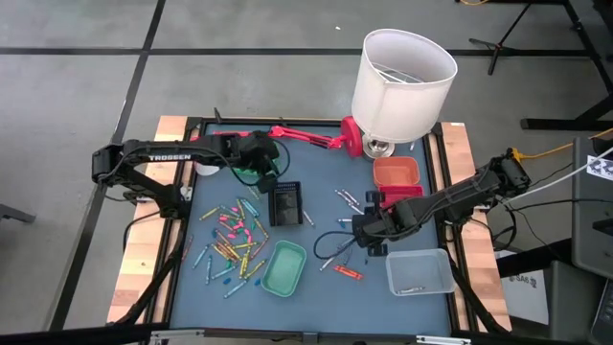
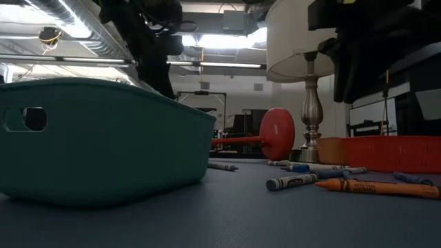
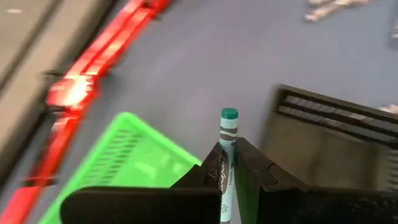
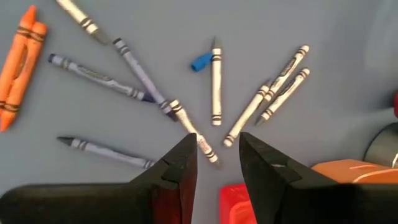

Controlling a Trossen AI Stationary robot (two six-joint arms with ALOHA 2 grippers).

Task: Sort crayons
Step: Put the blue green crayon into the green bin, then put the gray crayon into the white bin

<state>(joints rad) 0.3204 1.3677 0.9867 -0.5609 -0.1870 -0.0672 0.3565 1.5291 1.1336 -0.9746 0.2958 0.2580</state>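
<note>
Two grippers busy: left gripper (image 3: 227, 177) pinches a teal crayon (image 3: 228, 155) upright above the green tray (image 3: 124, 155); right gripper (image 4: 217, 158) gapes, empty, over silvery crayons (image 4: 214, 81).

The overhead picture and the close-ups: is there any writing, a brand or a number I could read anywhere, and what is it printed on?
"TROSSEN": white letters on the left arm, in the overhead view.
Green crayon held in the left gripper: print runs along its wrapper, too blurred to read.
Orange crayons and grey crayons below the open right gripper: dark wrapper markings, too small to read.
Nothing else legible.
</note>
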